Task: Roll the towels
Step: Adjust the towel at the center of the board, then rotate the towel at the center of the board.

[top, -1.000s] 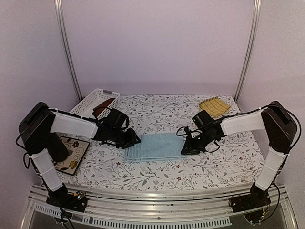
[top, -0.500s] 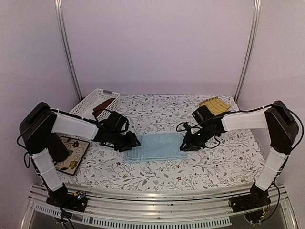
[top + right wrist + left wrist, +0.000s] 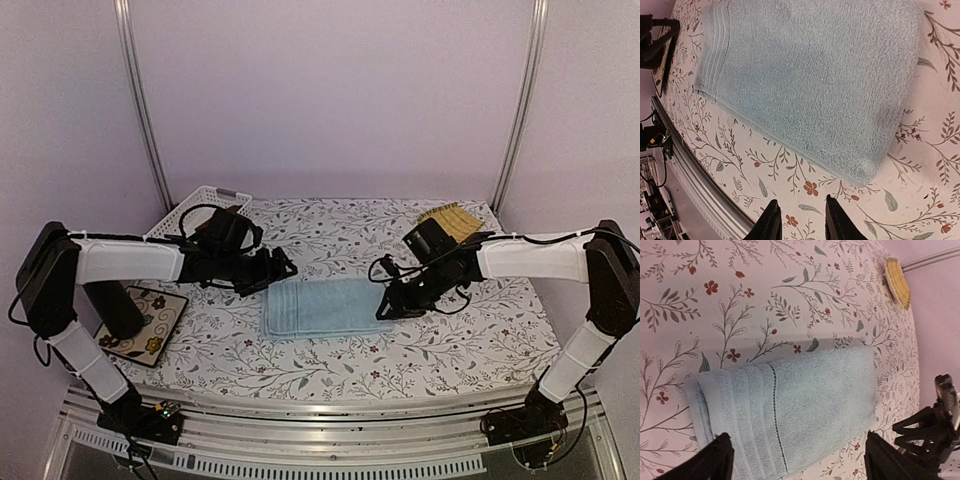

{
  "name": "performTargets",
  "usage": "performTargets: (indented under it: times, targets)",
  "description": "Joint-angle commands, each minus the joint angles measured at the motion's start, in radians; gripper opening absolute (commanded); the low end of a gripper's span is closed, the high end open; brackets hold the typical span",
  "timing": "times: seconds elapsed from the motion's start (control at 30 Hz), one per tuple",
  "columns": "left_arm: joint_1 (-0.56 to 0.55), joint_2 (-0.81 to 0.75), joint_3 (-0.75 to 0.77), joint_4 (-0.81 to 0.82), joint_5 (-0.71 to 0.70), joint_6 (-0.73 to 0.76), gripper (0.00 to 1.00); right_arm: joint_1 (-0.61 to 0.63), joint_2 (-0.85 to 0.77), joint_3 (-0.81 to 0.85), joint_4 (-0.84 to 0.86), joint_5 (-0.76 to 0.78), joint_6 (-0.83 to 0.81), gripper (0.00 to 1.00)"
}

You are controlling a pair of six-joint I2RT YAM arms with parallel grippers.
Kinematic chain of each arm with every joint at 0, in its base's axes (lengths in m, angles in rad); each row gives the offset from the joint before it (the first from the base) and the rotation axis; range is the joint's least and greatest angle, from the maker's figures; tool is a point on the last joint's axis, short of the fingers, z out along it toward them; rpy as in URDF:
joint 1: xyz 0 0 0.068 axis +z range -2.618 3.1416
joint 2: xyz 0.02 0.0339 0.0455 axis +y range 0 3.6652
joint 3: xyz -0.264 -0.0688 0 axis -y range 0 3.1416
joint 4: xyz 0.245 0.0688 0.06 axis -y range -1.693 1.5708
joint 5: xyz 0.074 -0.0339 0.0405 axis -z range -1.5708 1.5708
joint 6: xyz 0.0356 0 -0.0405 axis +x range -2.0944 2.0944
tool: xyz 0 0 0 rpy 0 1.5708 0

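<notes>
Your left gripper (image 3: pixel 283 267) has lifted off the blue towel (image 3: pixel 325 307), jaws now wide and empty; your right gripper (image 3: pixel 389 309) is loosening at the opposite edge, jaws slightly parted, holding nothing; the towel lies between them, folded flat, not yet rolled.

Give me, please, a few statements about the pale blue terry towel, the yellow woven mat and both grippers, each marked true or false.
1. The pale blue terry towel lies folded flat on the floral-patterned table, not rolled. True.
2. The left gripper is clamped on that towel. False: its jaws stand wide open and hold nothing.
3. The yellow woven bamboo mat lies on the towel. False: it lies apart, at the table's far right corner.
4. Nothing sits between the right gripper's fingers. True.
</notes>
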Motion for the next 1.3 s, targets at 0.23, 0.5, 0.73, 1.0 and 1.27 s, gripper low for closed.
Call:
performTargets:
  times: [0.23,0.5,0.73,1.0,1.27]
  targets:
    - [0.046,-0.11,0.009,-0.057,-0.024,0.023,0.97,0.08,0.076,-0.064,0.021,-0.018,0.003,0.34]
    - [0.068,-0.142,-0.029,-0.058,-0.03,0.024,0.97,0.082,0.17,-0.062,0.061,0.011,0.012,0.34]
    - [0.078,-0.157,-0.061,-0.048,-0.024,0.02,0.97,0.075,0.281,0.031,0.044,0.077,0.005,0.34]
    - [0.09,-0.164,-0.077,-0.059,-0.023,0.033,0.97,-0.051,0.416,0.195,-0.024,0.127,-0.094,0.34]
    - [0.1,-0.172,-0.11,-0.055,-0.025,0.041,0.96,-0.164,0.601,0.484,-0.145,0.197,-0.184,0.34]
